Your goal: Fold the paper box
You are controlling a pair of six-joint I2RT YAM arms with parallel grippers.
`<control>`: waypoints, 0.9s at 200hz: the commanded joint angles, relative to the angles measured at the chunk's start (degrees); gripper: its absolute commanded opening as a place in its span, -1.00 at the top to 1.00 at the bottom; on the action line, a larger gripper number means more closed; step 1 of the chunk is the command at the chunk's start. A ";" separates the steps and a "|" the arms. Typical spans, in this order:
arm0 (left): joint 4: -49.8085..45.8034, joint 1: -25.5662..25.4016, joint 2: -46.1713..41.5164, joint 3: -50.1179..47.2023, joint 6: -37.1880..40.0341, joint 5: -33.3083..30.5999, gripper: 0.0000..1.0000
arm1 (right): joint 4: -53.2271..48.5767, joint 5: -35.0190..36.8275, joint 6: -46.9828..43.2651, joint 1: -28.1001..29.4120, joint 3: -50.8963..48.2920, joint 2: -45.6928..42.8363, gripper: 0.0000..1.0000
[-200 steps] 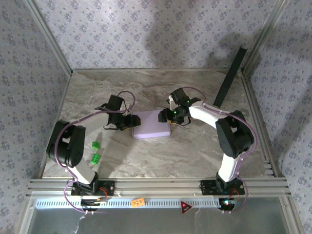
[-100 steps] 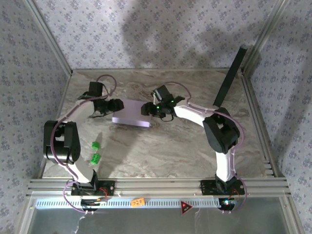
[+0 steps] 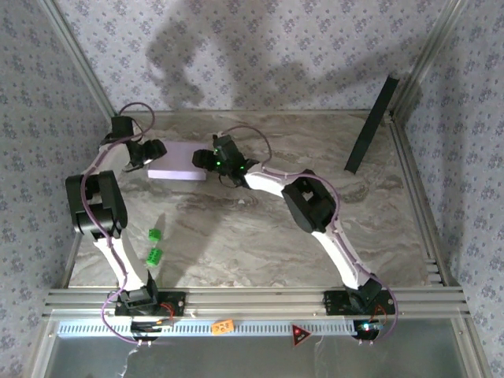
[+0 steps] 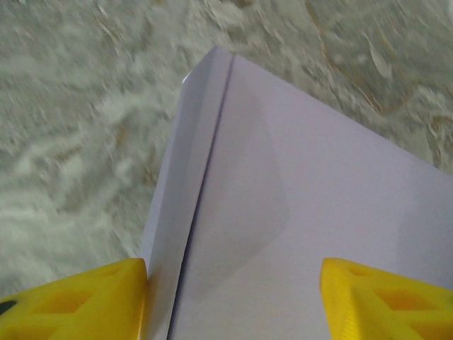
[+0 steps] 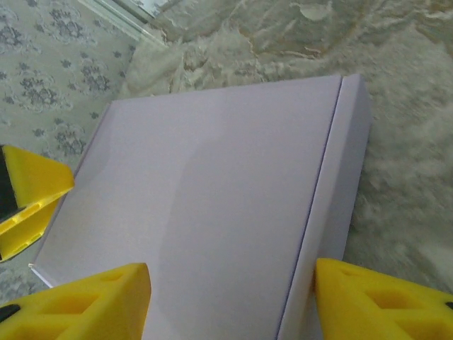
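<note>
The left gripper [image 3: 152, 152] stands with its jaws apart, clamping nothing, its yellow fingers [image 4: 71, 301] at the left end of the paper box [image 3: 179, 163]. The right gripper [image 3: 209, 161], likewise spread, meets the box's right end. The folded lavender box lies flat at the table's [image 3: 260, 228] far left, with 2 green blocks [image 3: 155, 244] nearer and a black panel [image 3: 372, 122] at the far right.

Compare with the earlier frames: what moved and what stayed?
The paper box travelled from mid-table to the far left, bracketed by the left gripper and right gripper, both arms reaching out with it. Whether either clamps it is unclear. The green blocks and black panel stayed put.
</note>
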 commanded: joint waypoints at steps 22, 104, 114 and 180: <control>1.67 1.71 5.60 5.03 -1.65 3.88 -0.31 | 11.24 0.46 0.74 3.69 10.93 8.63 -0.28; 2.51 6.35 11.53 8.64 -3.62 6.06 -0.33 | 7.16 4.85 -2.91 4.96 16.36 13.01 -0.38; 2.49 6.74 11.18 8.77 -3.91 5.93 -0.35 | 6.14 6.03 -5.00 5.00 15.31 11.74 -0.40; -0.16 7.31 4.10 8.87 -1.80 3.06 -0.62 | -3.22 9.28 -19.58 3.25 4.01 -2.21 -0.76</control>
